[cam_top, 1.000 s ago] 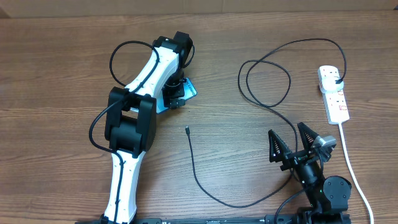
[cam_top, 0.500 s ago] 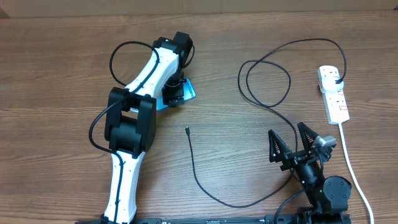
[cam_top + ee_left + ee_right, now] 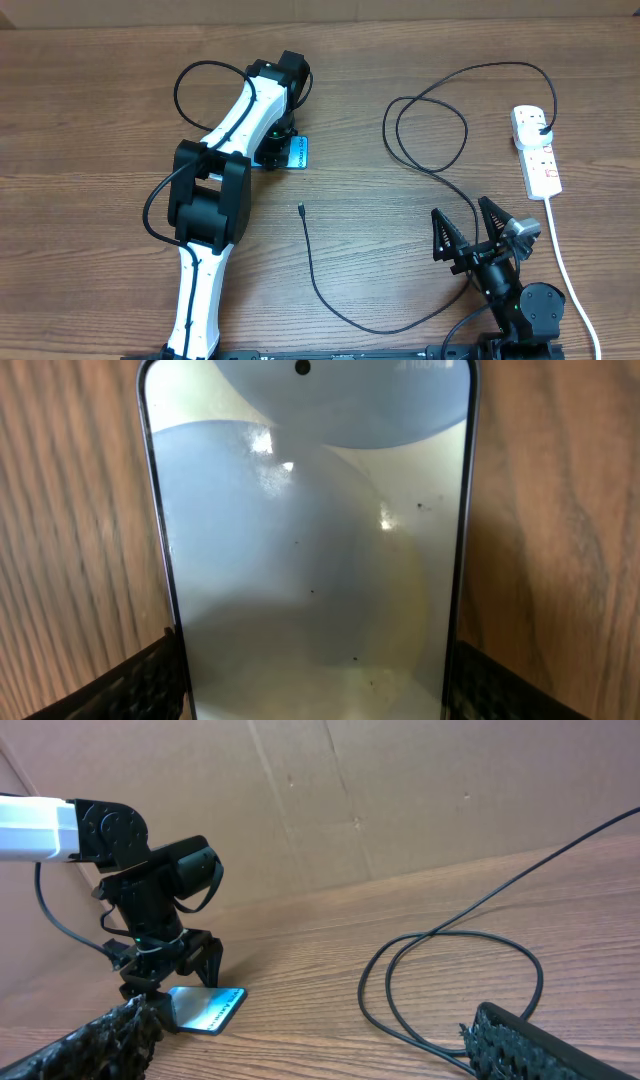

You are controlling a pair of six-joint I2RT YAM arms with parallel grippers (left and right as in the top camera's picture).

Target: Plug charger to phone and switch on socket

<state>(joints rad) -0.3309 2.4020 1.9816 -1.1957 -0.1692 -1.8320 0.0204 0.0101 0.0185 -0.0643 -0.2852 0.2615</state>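
Observation:
The phone, lit light blue, lies flat on the table at the centre-left. My left gripper is shut on it, one finger against each long edge. The screen fills the left wrist view. The phone also shows in the right wrist view. The charger is a thin black cable with its free connector tip lying below the phone. It loops right, and its black plug sits in the white socket strip. My right gripper is open and empty near the front edge.
The strip's thick white cord runs down the right side past my right arm. The charger cable makes a large loop between the phone and the strip, also seen in the right wrist view. A cardboard wall stands behind the table.
My left gripper has turned at the wrist and the phone has rotated with it, shifting slightly toward me. The right arm and the cable have not moved.

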